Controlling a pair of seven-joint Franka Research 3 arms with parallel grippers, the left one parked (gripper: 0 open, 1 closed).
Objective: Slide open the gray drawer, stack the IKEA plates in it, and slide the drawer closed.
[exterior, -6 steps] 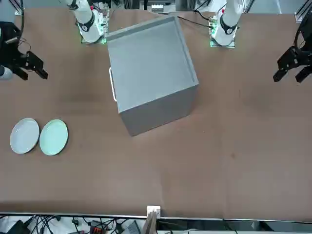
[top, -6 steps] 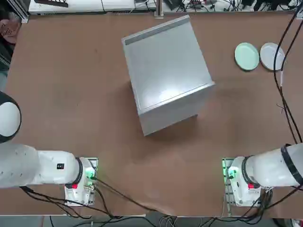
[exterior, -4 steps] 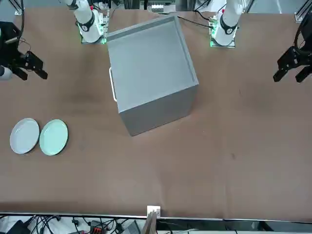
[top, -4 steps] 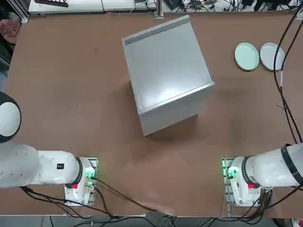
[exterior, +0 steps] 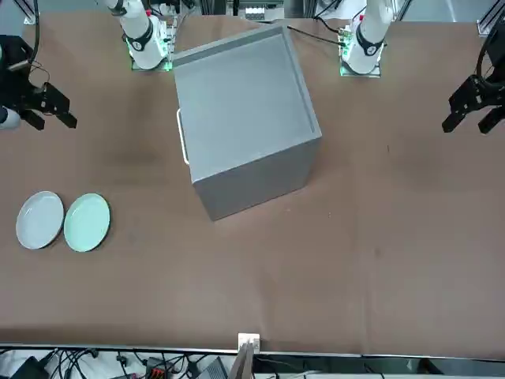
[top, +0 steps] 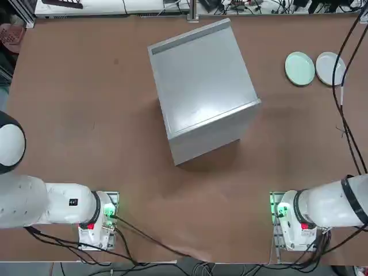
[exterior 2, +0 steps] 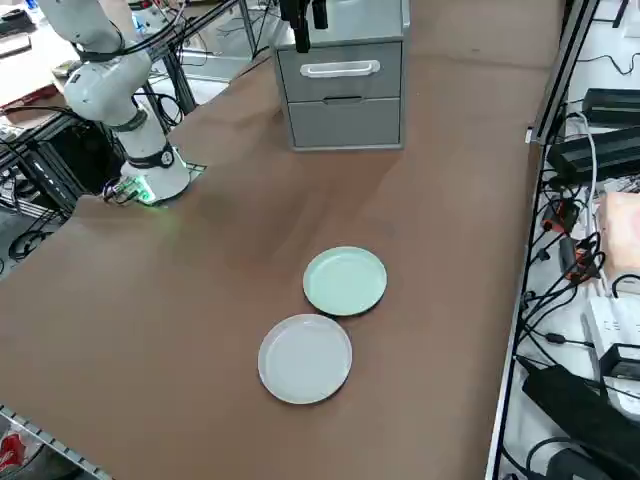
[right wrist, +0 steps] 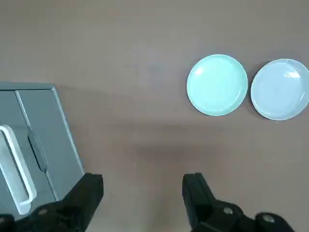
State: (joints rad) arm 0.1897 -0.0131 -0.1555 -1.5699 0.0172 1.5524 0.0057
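bare brown surface lies between cabinet, drawer shut, and the touching plates. right end effector hovers wide open, empty. no readable writing.

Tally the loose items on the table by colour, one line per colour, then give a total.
Mint green: 1, the green plate
White: 1, the white plate
Gray: 1, the cabinet with its drawer closed
Total: 3
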